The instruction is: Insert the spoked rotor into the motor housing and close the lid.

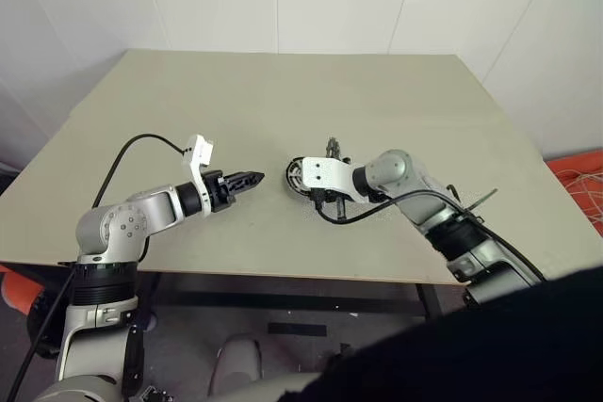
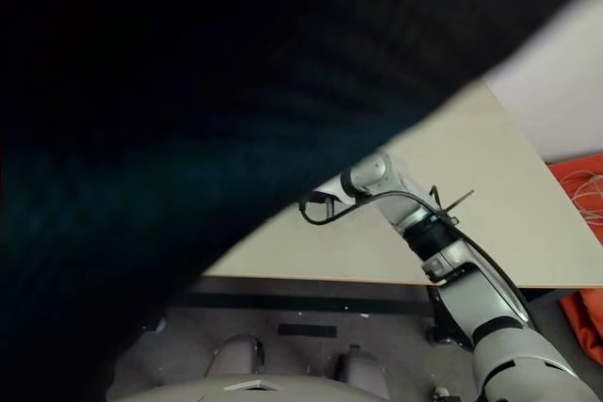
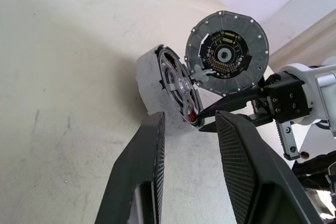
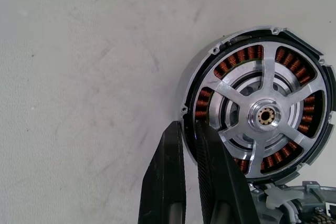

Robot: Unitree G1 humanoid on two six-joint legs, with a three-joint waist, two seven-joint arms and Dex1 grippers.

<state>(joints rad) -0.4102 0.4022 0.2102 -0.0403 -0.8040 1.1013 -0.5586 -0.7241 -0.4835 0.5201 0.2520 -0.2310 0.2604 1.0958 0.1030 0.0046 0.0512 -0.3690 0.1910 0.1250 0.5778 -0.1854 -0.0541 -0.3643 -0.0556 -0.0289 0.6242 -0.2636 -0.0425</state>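
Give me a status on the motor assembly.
Done: the rotor sits inside the housing, its spokes over the copper windings. In hand: the right hand is pinched on the housing's rim, holding it flat on the table; the left hand is open and empty nearby. Left: the lid stands open beside the housing and needs closing.

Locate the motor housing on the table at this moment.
In the left eye view, the motor housing lies flat near the table's middle, between the left gripper and the right gripper, which pinches its rim.
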